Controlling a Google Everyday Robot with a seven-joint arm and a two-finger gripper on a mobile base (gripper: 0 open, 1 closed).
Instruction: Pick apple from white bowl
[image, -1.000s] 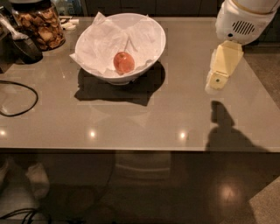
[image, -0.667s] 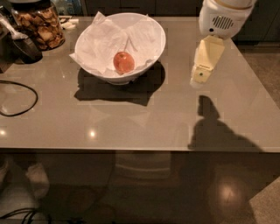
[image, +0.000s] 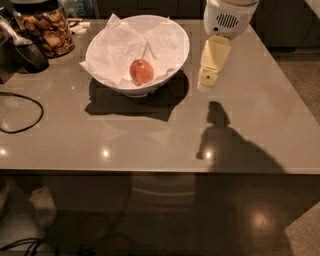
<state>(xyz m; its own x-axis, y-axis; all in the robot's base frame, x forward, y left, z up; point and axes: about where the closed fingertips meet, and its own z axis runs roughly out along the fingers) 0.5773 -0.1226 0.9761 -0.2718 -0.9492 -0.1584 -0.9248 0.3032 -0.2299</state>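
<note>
A small reddish-orange apple (image: 142, 71) lies in the large white bowl (image: 177, 57), on crumpled white paper (image: 117, 47). The bowl stands at the back middle of the grey table (image: 150, 135). My gripper (image: 209, 75) hangs from the white arm housing (image: 227, 17) just right of the bowl, above the table and apart from the bowl's rim. It holds nothing that I can see.
A glass jar of brown snacks (image: 45, 27) stands at the back left. A dark utensil (image: 25, 50) lies beside it. A black cable (image: 20, 112) loops on the table's left side. The table's front edge runs across the lower middle.
My gripper has moved left, from the right part of the table to right beside the bowl. The apple and bowl have not moved.
</note>
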